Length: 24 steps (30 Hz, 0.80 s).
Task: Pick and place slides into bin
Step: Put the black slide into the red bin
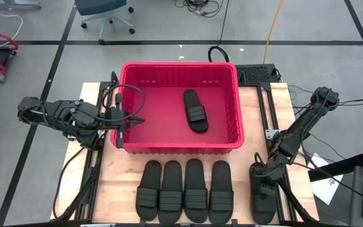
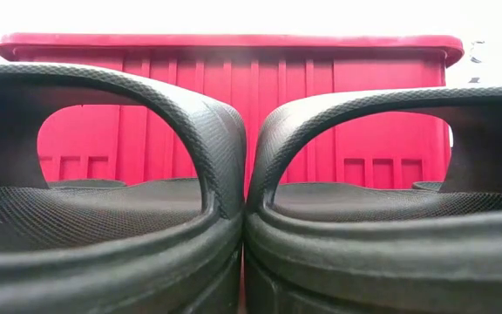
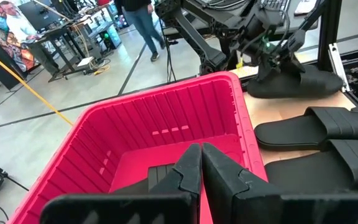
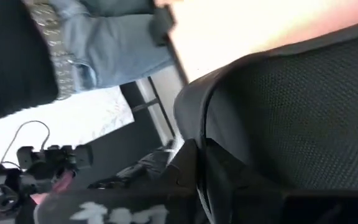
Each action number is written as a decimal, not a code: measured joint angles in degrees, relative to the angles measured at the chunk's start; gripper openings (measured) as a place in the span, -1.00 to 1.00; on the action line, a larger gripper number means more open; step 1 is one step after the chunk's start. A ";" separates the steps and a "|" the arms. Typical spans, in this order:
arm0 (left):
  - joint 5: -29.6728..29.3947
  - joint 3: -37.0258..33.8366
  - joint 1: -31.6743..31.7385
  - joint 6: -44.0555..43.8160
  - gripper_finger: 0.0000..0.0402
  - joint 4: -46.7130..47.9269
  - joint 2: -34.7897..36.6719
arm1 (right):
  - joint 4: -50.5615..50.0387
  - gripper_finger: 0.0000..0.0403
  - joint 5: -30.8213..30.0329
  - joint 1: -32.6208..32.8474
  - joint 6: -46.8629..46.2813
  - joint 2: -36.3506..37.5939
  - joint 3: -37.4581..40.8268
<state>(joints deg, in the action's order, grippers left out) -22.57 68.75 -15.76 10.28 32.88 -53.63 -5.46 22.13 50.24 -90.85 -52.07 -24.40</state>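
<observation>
From above, the slotted red plastic bin holds one ribbed-strap black slide; four slides lie in a row before it. The right gripper holds a sixth slide up off the table. The left gripper, fingers together, empty, hovers over the bin's rim.

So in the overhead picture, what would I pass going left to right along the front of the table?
A row of four slides side by side: first → second → third → fourth → then, apart from them, a fifth slide held up off the table in the right pincer.
</observation>
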 joint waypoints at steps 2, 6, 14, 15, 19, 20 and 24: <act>0.00 0.00 -0.01 0.00 -0.90 0.00 0.00 | -3.28 -0.99 -0.03 -0.02 -0.05 0.08 -3.51; 0.02 0.00 -0.01 0.02 -0.90 0.02 0.00 | -11.89 -0.99 -1.38 0.01 -0.14 0.02 -10.66; 0.04 0.00 -0.01 0.74 -0.90 0.22 0.00 | -28.14 -1.00 -8.04 -0.02 1.12 0.02 -26.19; 0.04 0.00 -0.01 1.40 -0.90 0.22 0.00 | -30.03 -1.00 -8.65 -0.04 1.51 0.07 -28.35; 0.07 0.00 -0.01 2.88 -0.90 0.22 0.00 | -38.89 -1.00 -11.97 -0.70 2.83 0.07 -36.34; 0.07 0.00 0.01 2.93 -0.90 0.22 0.00 | -40.88 -1.00 -13.31 -0.93 3.63 0.05 -38.37; 0.09 0.00 0.01 2.54 -0.90 0.22 0.00 | -48.78 -1.00 -18.94 -2.69 8.80 0.17 -45.66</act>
<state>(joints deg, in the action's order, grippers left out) -22.48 68.75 -15.75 12.82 33.10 -53.63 -54.24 3.19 47.54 -82.04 -51.90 -70.06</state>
